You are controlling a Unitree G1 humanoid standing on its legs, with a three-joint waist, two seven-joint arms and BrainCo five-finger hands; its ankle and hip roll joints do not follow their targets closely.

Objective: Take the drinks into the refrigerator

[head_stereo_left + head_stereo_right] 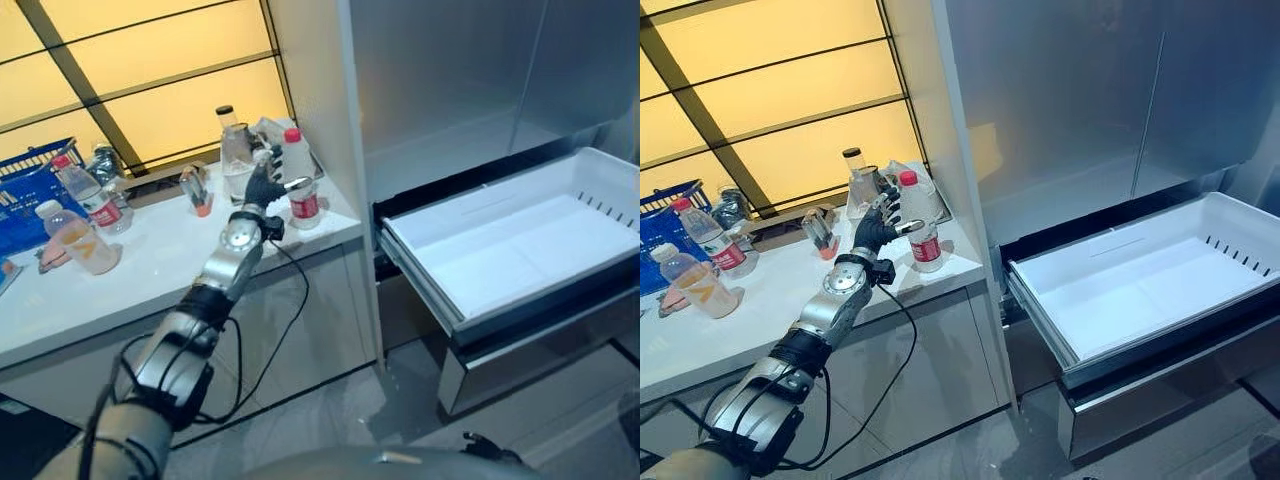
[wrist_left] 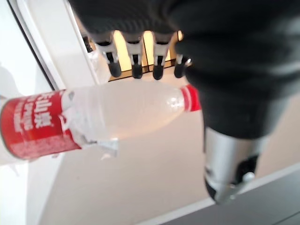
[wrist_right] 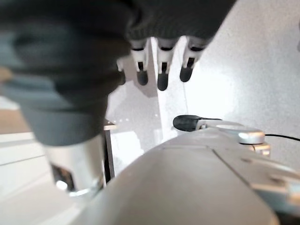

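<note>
Standing just beyond left hand (image 1: 262,187)'s straight fingers: red-labelled bottle (image 1: 300,180).

We see a white counter (image 1: 180,265) with a white cupboard front (image 1: 930,370) under it. Behind the counter is a big window (image 1: 150,70) with dark bars, glowing yellow. A tall white post (image 1: 930,110) stands next to it. The floor (image 1: 330,420) is shiny grey tiles. Warm light falls on the counter.
</note>
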